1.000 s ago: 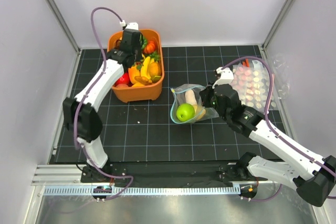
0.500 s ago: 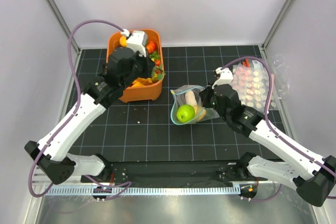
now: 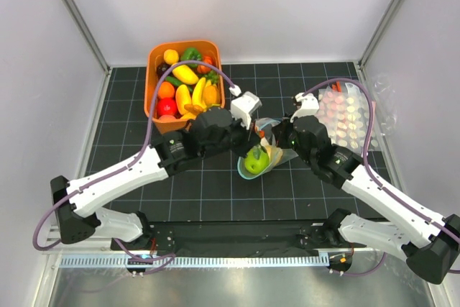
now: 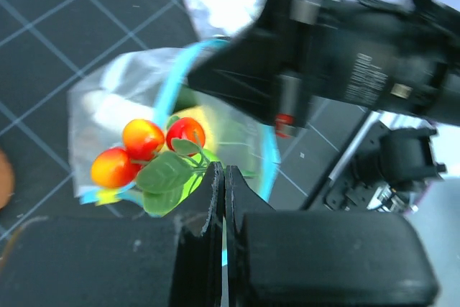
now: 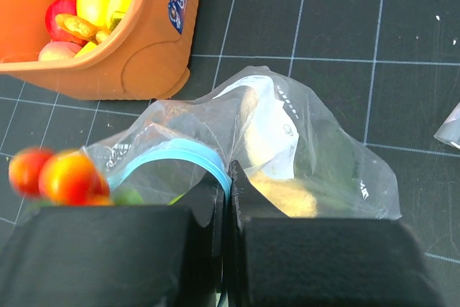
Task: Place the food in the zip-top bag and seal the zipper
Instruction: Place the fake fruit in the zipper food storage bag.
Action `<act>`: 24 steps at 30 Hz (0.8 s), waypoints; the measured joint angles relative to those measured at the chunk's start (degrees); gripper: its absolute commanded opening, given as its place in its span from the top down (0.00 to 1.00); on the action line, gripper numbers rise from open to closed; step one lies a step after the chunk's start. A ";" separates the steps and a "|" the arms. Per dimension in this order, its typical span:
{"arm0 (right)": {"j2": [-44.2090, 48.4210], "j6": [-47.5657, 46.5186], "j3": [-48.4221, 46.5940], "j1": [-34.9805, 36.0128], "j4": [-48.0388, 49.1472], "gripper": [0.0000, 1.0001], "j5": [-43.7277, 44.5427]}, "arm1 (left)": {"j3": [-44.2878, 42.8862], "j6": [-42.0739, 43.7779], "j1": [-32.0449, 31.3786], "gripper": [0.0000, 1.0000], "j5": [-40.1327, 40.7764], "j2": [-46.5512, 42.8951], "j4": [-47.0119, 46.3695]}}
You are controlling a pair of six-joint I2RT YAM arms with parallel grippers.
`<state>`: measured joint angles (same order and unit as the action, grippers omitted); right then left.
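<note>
The zip-top bag (image 3: 277, 150) lies mid-table with its mouth held open; a green apple (image 3: 254, 162), a white radish (image 5: 253, 138) and a yellow fruit (image 5: 291, 195) are inside. My right gripper (image 5: 229, 169) is shut on the bag's teal zipper (image 5: 172, 154) rim; it also shows in the top view (image 3: 282, 136). My left gripper (image 4: 223, 172) is shut on the stem of a sprig of red-orange cherries (image 4: 144, 141) with green leaves (image 4: 167, 172). It holds the sprig just above the open mouth (image 3: 256, 136). The cherries also show in the right wrist view (image 5: 63, 175).
The orange basket (image 3: 219, 80) with several toy fruits stands at the back left, close to the bag. Clear packs with pink dots (image 3: 348, 116) lie at the right, behind my right arm. Grey walls enclose the black gridded mat (image 3: 208, 185).
My left arm has swung from the orange basket to the right, carrying the cherry sprig to above the bag's mouth. My right gripper has kept its hold on the rim.
</note>
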<state>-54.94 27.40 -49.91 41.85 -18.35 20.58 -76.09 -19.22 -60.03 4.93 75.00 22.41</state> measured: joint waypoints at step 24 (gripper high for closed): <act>1.18 1.55 0.04 -0.09 -0.07 0.99 -0.37 | 0.90 -0.09 -2.03 1.00 10.08 11.30 -5.14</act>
<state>-53.76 28.95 -49.87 41.76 -18.41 20.21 -75.20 -19.31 -62.06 15.00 86.30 17.28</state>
